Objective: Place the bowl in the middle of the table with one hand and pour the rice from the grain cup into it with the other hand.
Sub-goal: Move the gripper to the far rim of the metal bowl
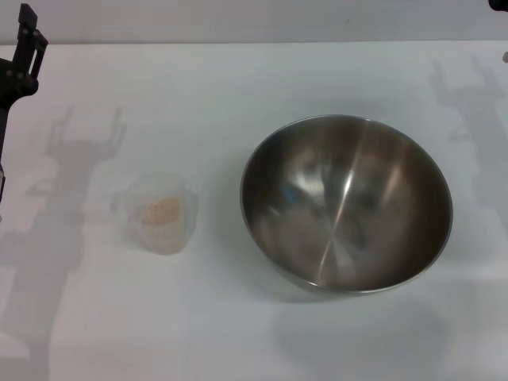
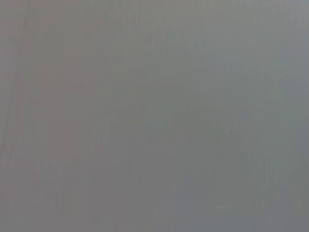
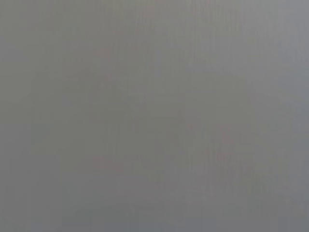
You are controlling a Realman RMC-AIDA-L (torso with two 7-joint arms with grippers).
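Observation:
The steel bowl (image 1: 347, 203) stands upright and empty on the white table (image 1: 238, 87), right of centre in the head view. Left of it stands the small clear grain cup (image 1: 161, 213), with a heap of pale rice (image 1: 159, 210) inside and its handle pointing left. My left gripper (image 1: 25, 41) hangs at the far left corner, well away from the cup and touching nothing. Only a dark sliver of my right gripper (image 1: 499, 5) shows at the far right corner, apart from the bowl. Both wrist views show plain grey.
The arms' shadows fall on the table left of the cup and at the far right. A bare strip of table separates the cup from the bowl.

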